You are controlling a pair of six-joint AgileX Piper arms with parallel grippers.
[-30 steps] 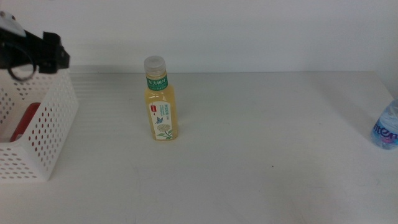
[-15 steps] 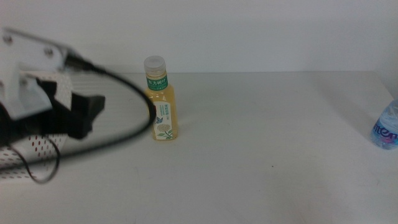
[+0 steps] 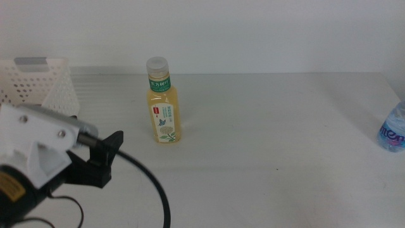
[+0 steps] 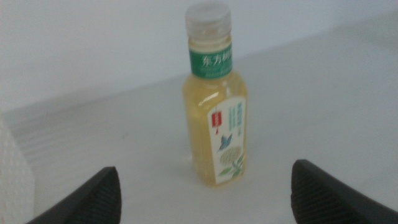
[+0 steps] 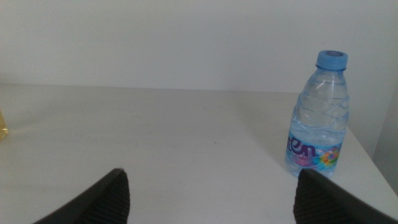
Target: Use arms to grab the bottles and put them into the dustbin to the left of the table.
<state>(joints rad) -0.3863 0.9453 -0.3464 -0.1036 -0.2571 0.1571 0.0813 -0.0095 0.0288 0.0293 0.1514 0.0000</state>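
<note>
Water bottle [image 3: 393,132] cut off by middle view's right edge, only lower label part shows. Dustbin [image 3: 39,85] mostly hidden behind left arm [image 3: 38,166]. Both wrist views show only jaw tips. Tea bottle [image 4: 215,99] label text blurred.

One tea bottle [image 3: 163,102] and one water bottle [image 3: 393,131] stand on the table [image 3: 272,139]. There is one dustbin [image 3: 39,82]. One arm [image 3: 44,161] shows.
</note>
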